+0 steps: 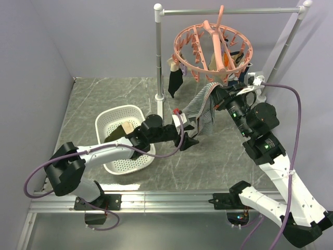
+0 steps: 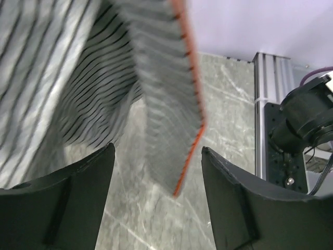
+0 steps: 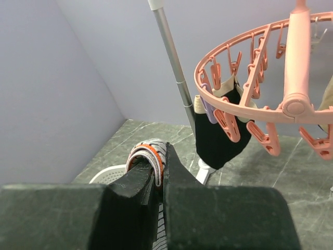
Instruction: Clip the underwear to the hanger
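Pinching the underwear (image 1: 202, 103) waistband: right gripper (image 3: 161, 167), clamped tight near the hanger (image 3: 296, 57). Left gripper (image 2: 157, 151) wide open, holding nothing.

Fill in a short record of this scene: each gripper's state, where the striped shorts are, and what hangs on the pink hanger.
Right gripper: shut on the grey-and-white striped cotton underwear
Left gripper: open, underwear's orange-trimmed edge between its fingers
Round salmon-pink plastic hanger: hooked on grey metal rail, black garment clipped on
Underwear: not yet clipped
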### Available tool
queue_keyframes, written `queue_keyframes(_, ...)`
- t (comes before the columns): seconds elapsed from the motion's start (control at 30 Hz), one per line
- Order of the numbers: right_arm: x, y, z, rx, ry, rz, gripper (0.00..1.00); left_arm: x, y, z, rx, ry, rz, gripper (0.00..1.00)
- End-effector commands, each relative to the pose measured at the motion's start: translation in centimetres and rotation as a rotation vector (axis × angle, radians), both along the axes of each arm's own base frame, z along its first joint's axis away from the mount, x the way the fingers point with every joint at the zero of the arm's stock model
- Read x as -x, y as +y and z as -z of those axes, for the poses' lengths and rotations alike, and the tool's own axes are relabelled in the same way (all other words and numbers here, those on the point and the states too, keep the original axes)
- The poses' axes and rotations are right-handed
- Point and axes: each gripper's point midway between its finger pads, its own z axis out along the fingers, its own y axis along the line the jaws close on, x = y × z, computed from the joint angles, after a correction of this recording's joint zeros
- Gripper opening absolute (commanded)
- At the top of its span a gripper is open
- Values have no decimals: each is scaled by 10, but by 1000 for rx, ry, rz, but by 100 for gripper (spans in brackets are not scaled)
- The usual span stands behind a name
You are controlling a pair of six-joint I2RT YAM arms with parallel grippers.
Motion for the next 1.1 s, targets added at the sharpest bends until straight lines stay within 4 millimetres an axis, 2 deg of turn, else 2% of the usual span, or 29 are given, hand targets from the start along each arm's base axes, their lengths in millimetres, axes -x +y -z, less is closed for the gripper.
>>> queue_keyframes(0.0, 10, -12, -34, -76, -65, 33, 0, 3, -12, -35, 99, -45, 23, 72)
queue_keyframes(0.03, 10, -11, -33, -77, -63, 29, 0, 2, -12, -35, 99, -46, 15, 70)
queue_keyframes(0.13, 10, -12, -32, -80, -57, 34, 0, 0, -15, -30, 71, -35, 3, 47)
queue_keyframes(0.17, 9, -14, -32, -79, -57, 39, 0, -3, -14, -31, 57, -47, -8, 28)
queue_keyframes(0.23, 11, -15, -34, -64, -69, 37, 0, -9, -8, -24, 13, -40, -28, 10)
queue_keyframes(0.27, 10, -18, -29, -42, -56, 48, 0, -8, -2, -27, 13, -41, -24, 1)
queue_keyframes(0.33, 11, -25, -21, 31, -54, 74, 0, -18, 14, -26, -11, -9, -42, 0)
queue_keyframes(0.37, 11, -31, -16, 71, -60, 87, 0, -18, 22, -35, -9, -12, -39, 0)
queue_keyframes(0.4, 18, -36, -15, 143, -99, 82, 0, -14, 29, -35, -31, -3, -9, 0)
queue_keyframes(0.43, 19, -38, 1, 204, -77, 73, 0, -15, 40, -30, -92, 11, -6, 0)
queue_keyframes(0.5, 24, -57, 13, 334, -89, 110, 0, -6, 55, -30, -176, -33, 44, 0)
queue_keyframes(0.53, 27, -61, 33, 397, -32, 95, 0, -4, 60, -33, -204, -50, 49, 0)
queue_keyframes(0.57, 29, -67, 44, 438, -8, 104, 0, 3, 74, -23, -279, -49, 61, 0)
queue_keyframes(0.6, 33, -78, 64, 519, 35, 118, 0, 3, 81, -20, -304, -53, 49, 0)
queue_keyframes(0.7, 49, -86, 91, 670, 63, 83, 0, 23, 104, -6, -417, -49, 106, 0)
queue_keyframes(0.73, 57, -88, 109, 712, 125, 57, 0, 26, 107, -7, -439, -57, 126, 0)
queue_keyframes(0.8, 67, -93, 124, 806, 151, 22, 0, 35, 120, 5, -514, -11, 141, 0)
queue_keyframes(0.83, 77, -96, 141, 841, 211, -7, 0, 35, 121, 2, -530, -15, 155, 0)
queue_keyframes(0.9, 89, -98, 154, 926, 214, -62, 0, 50, 133, 10, -595, 51, 199, 0)
queue_keyframes(0.93, 99, -99, 169, 959, 255, -102, 0, 54, 133, 6, -599, 51, 235, 0)
queue_keyframes(0.97, 104, -101, 172, 972, 248, -106, 0, 57, 134, 5, -605, 60, 248, 0)
queue_keyframes(1.0, 106, -102, 184, 1006, 263, -127, 0, 61, 136, 2, -610, 70, 261, 0)
queue_keyframes(1.07, 104, -103, 191, 1018, 264, -127, 0, 66, 132, 2, -607, 91, 305, 0)
